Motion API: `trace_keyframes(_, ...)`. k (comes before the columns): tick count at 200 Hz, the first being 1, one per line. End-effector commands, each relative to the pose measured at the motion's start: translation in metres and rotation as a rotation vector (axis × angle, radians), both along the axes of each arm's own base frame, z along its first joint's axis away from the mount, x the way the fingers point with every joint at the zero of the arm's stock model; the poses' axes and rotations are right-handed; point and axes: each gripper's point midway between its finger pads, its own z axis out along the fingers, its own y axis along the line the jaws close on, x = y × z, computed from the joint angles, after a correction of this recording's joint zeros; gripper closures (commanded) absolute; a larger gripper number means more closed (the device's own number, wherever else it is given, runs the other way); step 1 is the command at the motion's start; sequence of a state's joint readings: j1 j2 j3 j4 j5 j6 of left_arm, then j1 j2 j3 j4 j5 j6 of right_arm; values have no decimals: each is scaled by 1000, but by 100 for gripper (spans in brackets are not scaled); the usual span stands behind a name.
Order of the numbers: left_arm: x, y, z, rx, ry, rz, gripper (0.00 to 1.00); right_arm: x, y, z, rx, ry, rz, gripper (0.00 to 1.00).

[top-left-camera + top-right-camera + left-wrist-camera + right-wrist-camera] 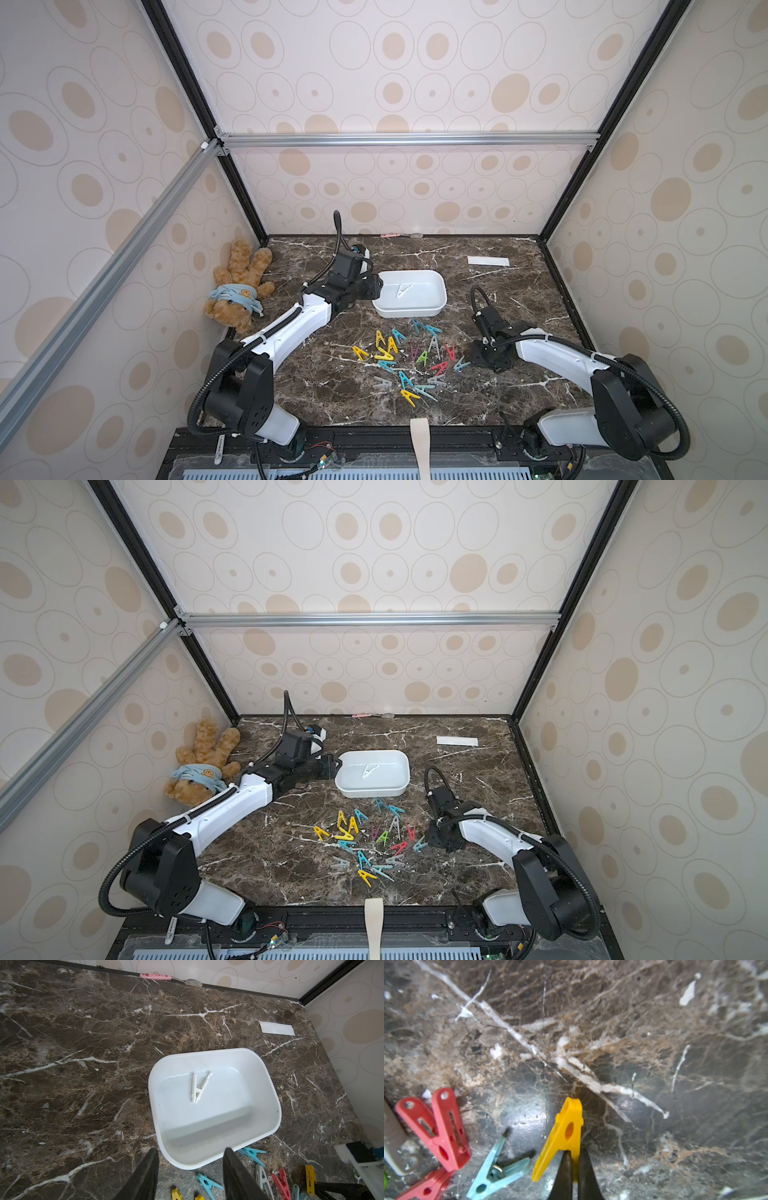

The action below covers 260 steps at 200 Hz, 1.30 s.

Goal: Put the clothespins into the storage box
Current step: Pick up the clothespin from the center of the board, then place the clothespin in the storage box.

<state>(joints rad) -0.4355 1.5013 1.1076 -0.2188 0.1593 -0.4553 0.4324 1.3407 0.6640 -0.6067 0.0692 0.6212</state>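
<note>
Here the task stands early, by judgement, at the grasp of one more peg. At the left, the left hand (379, 286) hangs over the left end of the storage box (409, 312), its two dark, wedge-shaped fingers (145, 1176) apart and holding nothing; it does not touch the rim. The storage box is a white rounded-rectangular tub of smooth, glossy plastic with low walls and a rimmed edge. It sits toward the back of the tabletop (324, 386) and holds a single white clothespin (199, 1087), lying flat with its legs splayed in a V. In front of the box the other clothespins (422, 357) lie scattered on the dark brown, white-veined, marble-patterned surface. They are small A-shaped moulded pegs in yellow, teal, red, green, grey and purple. At the right edge of that scatter a red clothespin (444, 1130) and a teal clothespin (499, 1169), its wire spring showing at the pivot, lie near the right hand (574, 1153). That hand is closed on a yellow clothespin (566, 1130), pinching one end between tapered black fingertips. Whether the yellow peg is clear of the tabletop cannot be told. The next move probably calls for a straight lift free of the neighbours, a carry over the low wall, and a release. Hard, slick plastic in so narrow a pinch may pivot or slip.
</note>
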Motion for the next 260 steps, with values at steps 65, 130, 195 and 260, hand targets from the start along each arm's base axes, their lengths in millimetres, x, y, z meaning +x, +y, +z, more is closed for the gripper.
trace_keyframes(65, -2, 9, -5, -12, 34, 59, 50, 73, 35, 128, 31, -221, 217, 100)
trace_keyframes(130, -32, 35, -16, 58, 97, 119, 51, 172, 134, 147, 259, -227, 398, 100)
trace_keyframes(195, -64, 61, -38, 88, 172, 182, 51, 212, 189, 86, 279, -126, 481, 100)
trace_keyframes(260, -72, 64, -53, 70, 214, 201, 51, 229, 199, 44, 265, -99, 468, 97)
